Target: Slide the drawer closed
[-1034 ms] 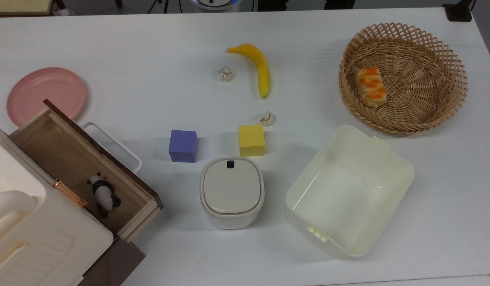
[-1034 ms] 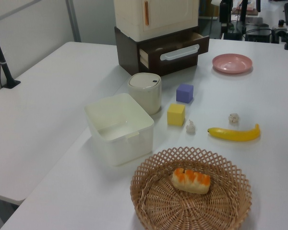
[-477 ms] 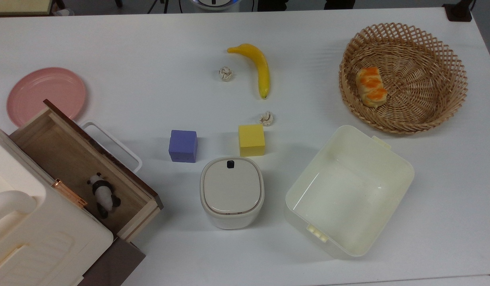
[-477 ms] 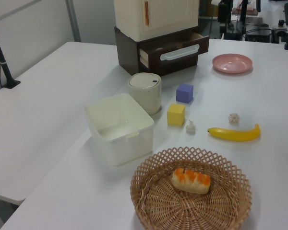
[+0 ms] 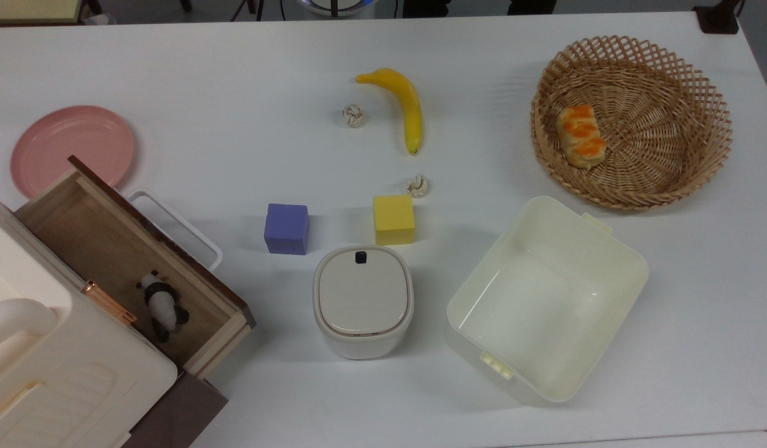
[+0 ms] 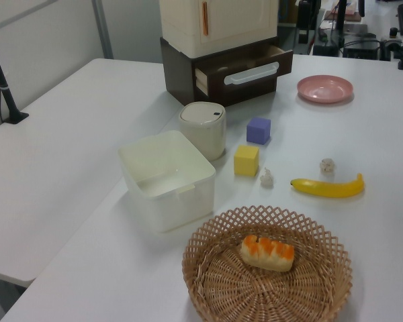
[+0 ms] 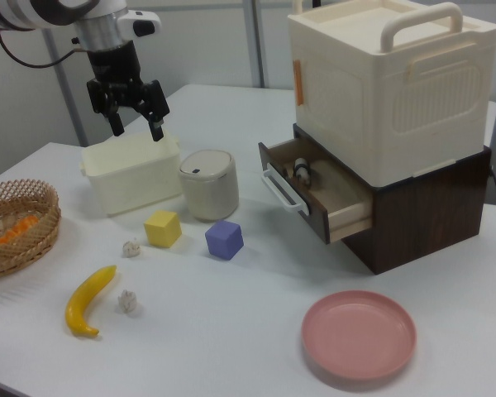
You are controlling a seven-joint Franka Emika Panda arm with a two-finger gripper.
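The drawer stands pulled well out of the dark brown base of the cabinet, at the lower left of the top view and at the right view's right, its dark front panel and white bar handle facing the middle of the table. A small panda figure lies inside on the wooden floor of the drawer, low enough that it should not foul the closing. Just beyond the handle, in the top view, a purple cube sits near, with a yellow cube and a small lidded white bin further to the top view's right; a pink plate lies just beside the drawer's far corner. The cream tub, the banana and the wicker basket are well apart from it. The gripper hangs high on the robot's side of the table, at the right view's left, fingers spread open and holding nothing, well away from the drawer. By my reading the closing has not begun and the step in hand is the approach. The next move calls for carrying the gripper across from the robot's side of the table, lowering it in front of the panel, and pushing squarely on the panel or handle along the drawer's run, so it slides straight in without skewing or shifting the cabinet.
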